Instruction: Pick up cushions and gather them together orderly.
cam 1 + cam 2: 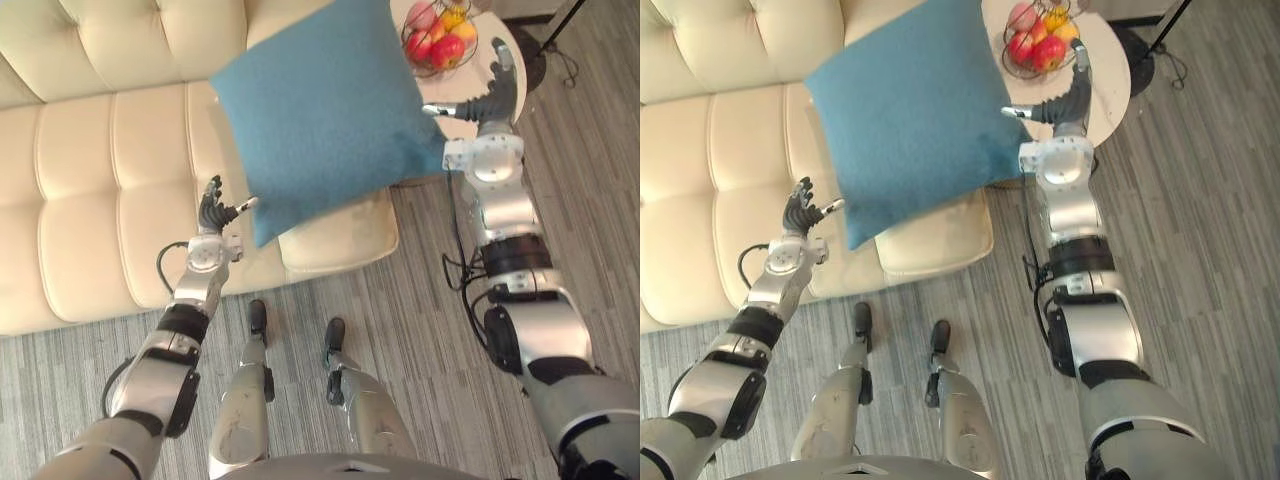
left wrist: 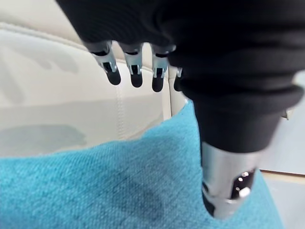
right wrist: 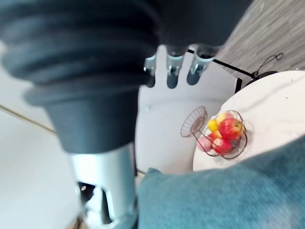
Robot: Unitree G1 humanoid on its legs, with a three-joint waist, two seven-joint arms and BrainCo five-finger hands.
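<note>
A large blue square cushion hangs tilted in the air above the cream sofa, one corner pointing down. My left hand is at that low corner, fingers straight and thumb tip touching the fabric. My right hand stands at the cushion's right corner, fingers straight up, thumb reaching toward the blue cloth. The cushion sits pressed between the two open hands.
A round white side table stands by the sofa's right end, just behind my right hand, bearing a wire basket of fruit. A dark stand base sits beyond it. Grey plank floor runs in front of the sofa.
</note>
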